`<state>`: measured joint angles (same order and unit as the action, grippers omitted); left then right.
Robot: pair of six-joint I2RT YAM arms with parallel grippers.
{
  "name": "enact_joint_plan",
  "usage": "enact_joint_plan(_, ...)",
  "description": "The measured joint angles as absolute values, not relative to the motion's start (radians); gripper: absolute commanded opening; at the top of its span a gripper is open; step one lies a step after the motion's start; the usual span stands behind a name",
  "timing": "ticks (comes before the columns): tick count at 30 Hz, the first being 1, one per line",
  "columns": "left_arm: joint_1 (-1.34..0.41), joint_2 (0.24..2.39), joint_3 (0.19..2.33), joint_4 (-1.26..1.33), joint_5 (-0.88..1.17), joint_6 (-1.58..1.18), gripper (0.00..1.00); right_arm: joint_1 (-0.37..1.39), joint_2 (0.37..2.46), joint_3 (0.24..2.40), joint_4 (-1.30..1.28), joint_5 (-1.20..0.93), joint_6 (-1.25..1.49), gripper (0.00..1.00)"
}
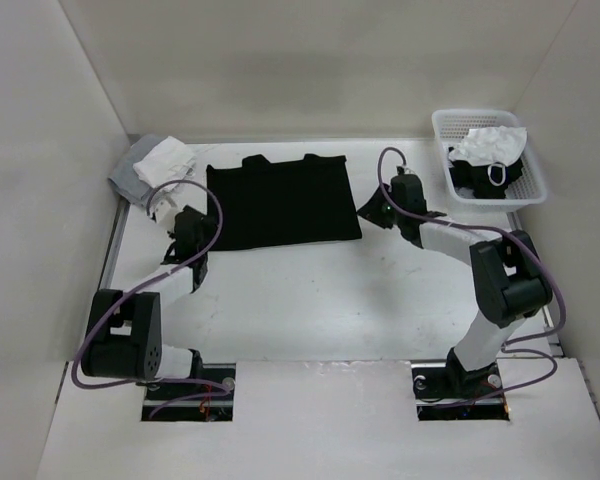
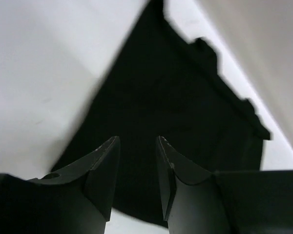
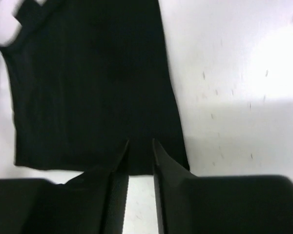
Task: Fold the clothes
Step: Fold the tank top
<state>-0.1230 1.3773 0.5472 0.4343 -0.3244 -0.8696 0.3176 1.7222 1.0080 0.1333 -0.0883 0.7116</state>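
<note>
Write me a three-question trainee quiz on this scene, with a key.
1. True or false: the black garment lies inside the basket.
2. On the table, the grey-and-white cloth pile sits at the: A) far left corner, B) far right corner, C) near edge.
3. Fill in: the fingers of the left gripper and the right gripper stand ___, with no cloth pinched between them.

Key: 1 false, it lies flat on the table; 2 A; 3 open.

You have a white table [image 1: 310,300] boxed in by 3 plain pale walls [image 1: 310,60]; light looks even, possibly from overhead, with faint shadow along the back.
</note>
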Motion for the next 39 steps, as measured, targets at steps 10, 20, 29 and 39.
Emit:
enact_joint_plan(10,0.021,1.377,0.401,0.372,-0.155,-0.945,0.37,0.32,1.745,0.921,0.174,-0.105,0.717,0.45)
enact_joint_plan(20,0.058,1.455,0.391,0.49,-0.088,-1.021,0.41,0.32,1.788,0.921,0.183,-0.109,0.731,0.44)
enact_joint_plan(29,0.058,1.493,0.382,0.524,-0.058,-1.058,0.18,0.32,1.784,0.888,0.187,-0.108,0.739,0.45)
enact_joint_plan(39,0.059,1.488,0.381,0.496,-0.056,-1.062,0.06,0.32,1.781,0.886,0.179,-0.105,0.741,0.28)
